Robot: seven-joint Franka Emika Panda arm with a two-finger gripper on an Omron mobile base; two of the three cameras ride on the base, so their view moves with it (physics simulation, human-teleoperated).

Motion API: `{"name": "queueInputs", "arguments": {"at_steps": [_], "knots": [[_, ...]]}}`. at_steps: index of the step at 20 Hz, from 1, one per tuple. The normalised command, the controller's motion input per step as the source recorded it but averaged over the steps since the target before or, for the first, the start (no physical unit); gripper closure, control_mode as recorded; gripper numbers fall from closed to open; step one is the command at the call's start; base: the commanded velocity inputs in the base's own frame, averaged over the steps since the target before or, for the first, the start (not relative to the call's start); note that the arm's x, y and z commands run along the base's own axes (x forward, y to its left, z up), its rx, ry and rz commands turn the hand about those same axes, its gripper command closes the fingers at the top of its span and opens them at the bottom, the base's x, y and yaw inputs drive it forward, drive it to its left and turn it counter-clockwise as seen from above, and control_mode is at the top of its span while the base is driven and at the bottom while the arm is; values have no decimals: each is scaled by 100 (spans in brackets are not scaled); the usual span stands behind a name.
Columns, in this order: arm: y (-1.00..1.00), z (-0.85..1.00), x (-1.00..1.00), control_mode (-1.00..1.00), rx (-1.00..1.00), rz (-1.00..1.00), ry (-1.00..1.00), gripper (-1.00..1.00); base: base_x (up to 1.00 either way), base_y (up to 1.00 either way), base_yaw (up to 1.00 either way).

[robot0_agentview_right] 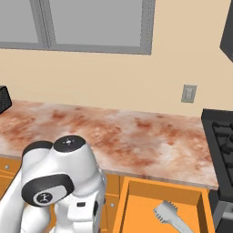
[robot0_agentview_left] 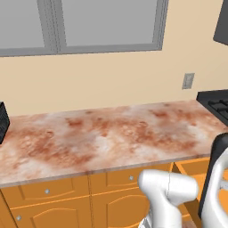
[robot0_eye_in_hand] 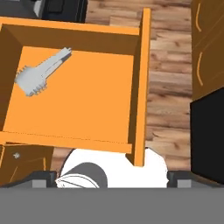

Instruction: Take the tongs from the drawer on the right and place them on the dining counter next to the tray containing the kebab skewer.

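Observation:
The orange drawer (robot0_eye_in_hand: 138, 87) stands pulled open under the wall worktop, also seen at the lower right of the right base view as the drawer (robot0_agentview_right: 136, 189). Inside it lie the light-grey tongs (robot0_eye_in_hand: 41, 74), flat on the floor of the drawer near one corner; the tongs (robot0_agentview_right: 170, 215) also show from the right base. My gripper (robot0_eye_in_hand: 111, 177) hovers above the drawer looking down into it, open, its dark fingertips (robot0_eye_in_hand: 43, 176) spread wide with nothing between them and well apart from the tongs. The dining counter, the tray and the kebab skewer are out of view.
A long marbled worktop (robot0_agentview_left: 102, 133) runs along the beige wall, with a black stove (robot0_agentview_right: 223, 136) at its right end and a dark object (robot0_agentview_left: 2, 120) at the left edge. Closed orange drawer fronts and cabinet doors (robot0_agentview_left: 49, 191) sit below. Wooden floor (robot0_eye_in_hand: 168, 87) lies beside the drawer.

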Motion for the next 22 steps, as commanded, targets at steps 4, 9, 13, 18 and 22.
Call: {"name": "queueInputs", "arguments": {"at_steps": [4, 9, 13, 18, 22], "knots": [[0, 0, 15, -100, 21, -14, -3, -100, 0, 0, 0], [4, 0, 31, -100, 17, -34, -10, -100, 0, 0, 0], [1, -1, 16, -100, 14, -39, -14, -100, 0, 0, 0], [0, -5, 13, -100, 1, -39, -6, -100, 0, 0, 0], [0, -2, 9, -100, -2, 0, 0, -100, 0, 0, 0]]}}
